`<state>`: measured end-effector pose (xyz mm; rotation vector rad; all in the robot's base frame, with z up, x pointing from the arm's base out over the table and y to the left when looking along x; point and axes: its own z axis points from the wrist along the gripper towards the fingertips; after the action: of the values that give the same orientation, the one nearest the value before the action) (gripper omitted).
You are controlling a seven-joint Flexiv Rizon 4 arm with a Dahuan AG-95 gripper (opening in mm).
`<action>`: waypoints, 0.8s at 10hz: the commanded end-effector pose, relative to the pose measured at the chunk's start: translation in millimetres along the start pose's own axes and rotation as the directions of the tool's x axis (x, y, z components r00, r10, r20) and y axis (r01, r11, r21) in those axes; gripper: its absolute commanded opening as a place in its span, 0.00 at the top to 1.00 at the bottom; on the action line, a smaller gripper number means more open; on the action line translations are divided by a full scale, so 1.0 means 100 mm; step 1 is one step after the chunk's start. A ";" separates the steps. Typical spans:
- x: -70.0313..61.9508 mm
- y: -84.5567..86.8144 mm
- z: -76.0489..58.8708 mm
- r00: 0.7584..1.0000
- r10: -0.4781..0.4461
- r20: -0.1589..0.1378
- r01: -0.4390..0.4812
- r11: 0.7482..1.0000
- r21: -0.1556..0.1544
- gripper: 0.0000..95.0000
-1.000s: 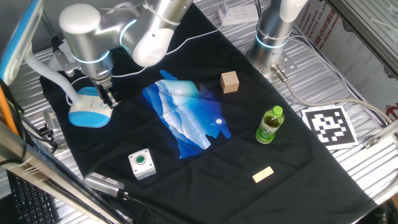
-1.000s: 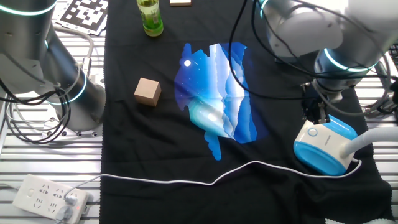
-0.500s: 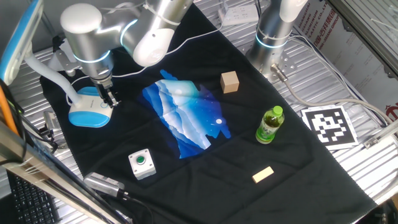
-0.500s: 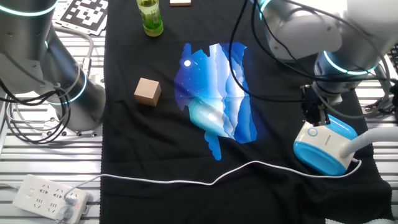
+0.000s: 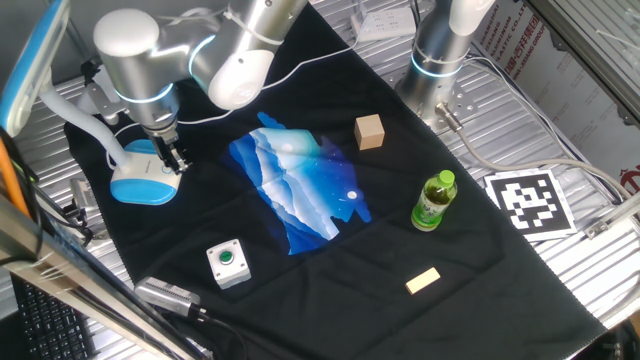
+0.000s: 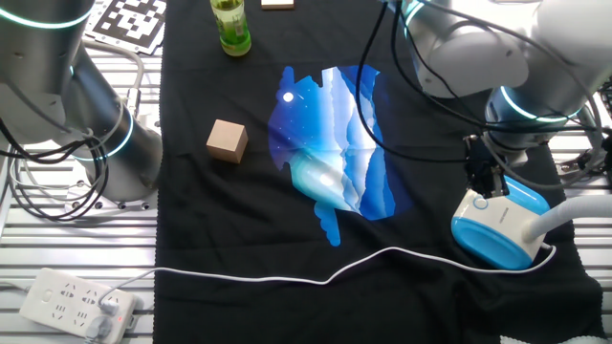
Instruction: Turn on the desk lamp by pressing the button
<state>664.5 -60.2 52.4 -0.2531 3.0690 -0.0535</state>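
Note:
The desk lamp's light-blue and white base [image 5: 141, 180] stands at the left of the black cloth; it also shows in the other fixed view [image 6: 499, 227]. Its thick white neck [image 5: 84, 123] bends away to the left. The tiny pale button [image 6: 481, 203] sits on the white top face. My gripper [image 5: 172, 160] points down at the base's right edge, and in the other fixed view my gripper [image 6: 486, 182] hangs just above the button. The fingertips are closed together.
A green push-button in a white box [image 5: 226, 262] sits at the front. A blue patterned sheet [image 5: 298, 190], a wooden cube [image 5: 369, 131], a green bottle [image 5: 434, 199] and a small wooden block [image 5: 423, 281] lie to the right. A white cable [image 6: 287, 277] runs past the lamp.
My gripper has shifted slightly further over the lamp base's top. Nothing else has moved.

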 end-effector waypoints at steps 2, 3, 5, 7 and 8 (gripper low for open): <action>-0.01 -0.03 0.05 1.000 -0.005 0.002 0.005 1.000 0.000 1.00; -0.02 -0.05 0.07 1.000 -0.009 0.002 0.009 1.000 0.002 1.00; -0.02 -0.07 0.08 1.000 -0.014 0.004 0.014 1.000 0.005 1.00; -0.05 -0.08 0.07 1.000 -0.017 0.003 0.017 1.000 0.003 1.00; -0.06 -0.09 0.06 1.000 -0.017 0.002 0.017 1.000 0.002 1.00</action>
<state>671.9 -68.2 48.3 -0.2794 3.0659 -0.0550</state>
